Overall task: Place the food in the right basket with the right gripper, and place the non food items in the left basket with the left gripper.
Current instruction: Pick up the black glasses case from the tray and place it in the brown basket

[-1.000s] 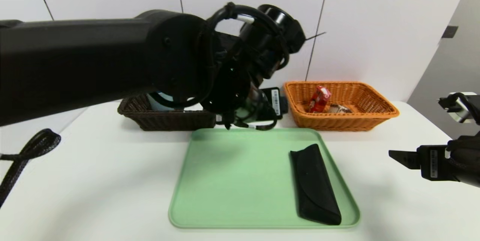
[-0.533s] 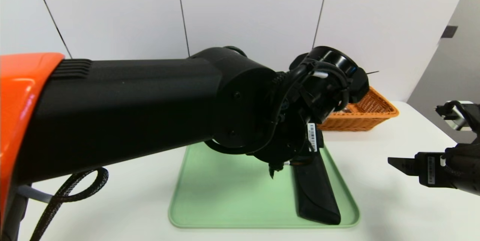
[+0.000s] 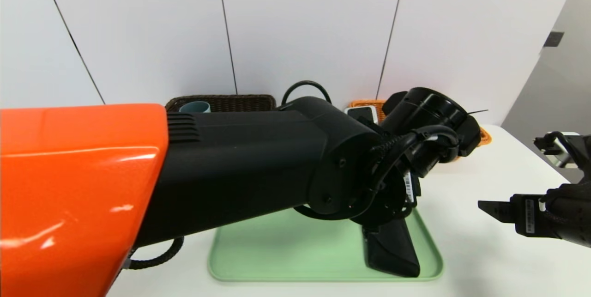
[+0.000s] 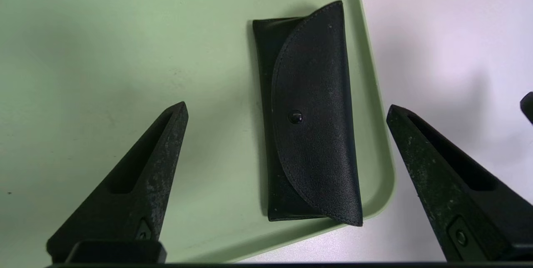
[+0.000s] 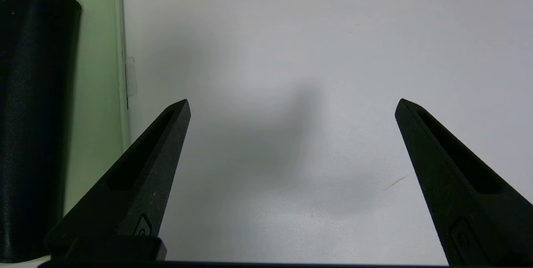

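Note:
A long black pouch (image 4: pixel 310 113) lies on the green tray (image 4: pixel 104 51) near its right rim, its near end showing in the head view (image 3: pixel 392 251). My left gripper (image 4: pixel 287 107) hangs open straight above the pouch, one finger to each side, not touching it. In the head view the left arm (image 3: pixel 277 163) hides that gripper. A teal cup (image 3: pixel 195 107) stands in the dark brown left basket (image 3: pixel 240 101). Only slivers of the orange right basket (image 3: pixel 485 137) show, and the food is hidden behind the arm. My right gripper (image 5: pixel 291 103) is open and empty above bare table, right of the tray.
The left arm's orange and black casing fills about a third of the head view and covers the tray's far part and both baskets. White table (image 3: pixel 461 251) lies between the tray's right rim and the right gripper (image 3: pixel 485 205). A white panelled wall stands behind the baskets.
The left arm has swung from the brown basket rightward and toward me, and now hangs above the pouch. It now hides the orange basket and the food. The right arm has stayed put.

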You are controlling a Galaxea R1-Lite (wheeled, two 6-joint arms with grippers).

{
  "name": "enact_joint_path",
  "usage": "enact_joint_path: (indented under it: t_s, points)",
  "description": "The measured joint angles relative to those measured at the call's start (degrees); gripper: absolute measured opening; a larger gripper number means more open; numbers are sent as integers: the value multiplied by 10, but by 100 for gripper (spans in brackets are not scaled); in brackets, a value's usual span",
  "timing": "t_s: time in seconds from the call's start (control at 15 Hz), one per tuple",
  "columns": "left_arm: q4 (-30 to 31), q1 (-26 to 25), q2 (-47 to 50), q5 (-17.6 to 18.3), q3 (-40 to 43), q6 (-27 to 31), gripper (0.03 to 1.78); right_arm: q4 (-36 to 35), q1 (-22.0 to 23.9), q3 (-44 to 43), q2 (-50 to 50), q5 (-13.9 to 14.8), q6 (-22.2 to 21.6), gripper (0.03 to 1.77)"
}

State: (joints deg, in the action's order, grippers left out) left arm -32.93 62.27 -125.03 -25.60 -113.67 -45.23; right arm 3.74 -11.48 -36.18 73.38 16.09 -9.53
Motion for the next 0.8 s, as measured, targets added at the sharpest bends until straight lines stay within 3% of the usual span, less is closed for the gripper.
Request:
enact_joint_path:
  t_s: [0.8]
  points:
    - [30, 34, -64, -21, 0, 34, 169, 0, 2, 2, 0, 0, -10, 170]
